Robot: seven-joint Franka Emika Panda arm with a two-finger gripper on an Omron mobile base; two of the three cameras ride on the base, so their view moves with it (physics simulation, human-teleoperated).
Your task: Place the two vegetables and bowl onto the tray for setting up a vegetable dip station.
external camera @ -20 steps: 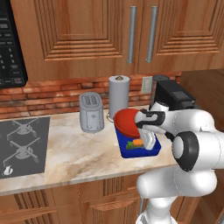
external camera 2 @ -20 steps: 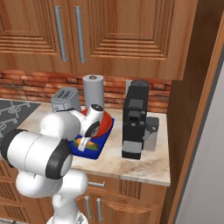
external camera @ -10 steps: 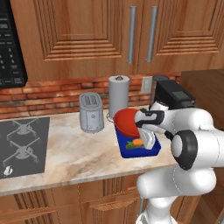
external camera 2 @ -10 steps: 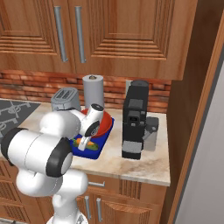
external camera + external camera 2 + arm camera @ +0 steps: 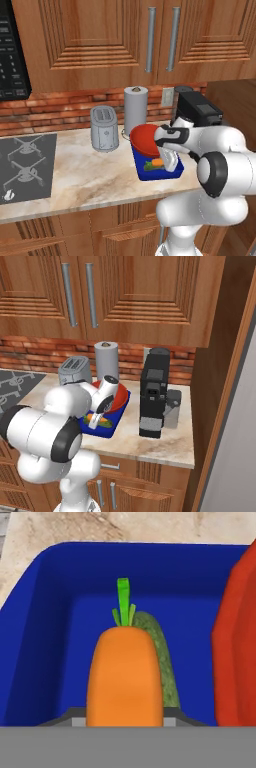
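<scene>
A wood-panelled kitchen with a brick backsplash runs behind a pale marbled worktop (image 5: 85, 175). Towards its right end lies the blue tray (image 5: 145, 172), and the red bowl (image 5: 144, 140) sits tilted in the tray's far half, its rim propped over the back wall. In the near half, the carrot (image 5: 157, 162) lies with its green top pointing away from the hand; from the hand's own camera the carrot (image 5: 125, 674) fills the middle, with the dark green cucumber (image 5: 162, 662) lying just beside it and partly behind it on the tray floor (image 5: 65, 642), and the bowl (image 5: 237, 642) rising at the right edge. The hand (image 5: 170, 160) hangs low over the tray's near end, right at the carrot; whether its fingers are gripping the carrot or have let go, I cannot tell. Behind the tray stand a silver toaster (image 5: 104, 128) and a paper towel roll (image 5: 135, 107), and to its right a black coffee machine (image 5: 154, 393); a grey stovetop (image 5: 22, 167) lies at the left.
</scene>
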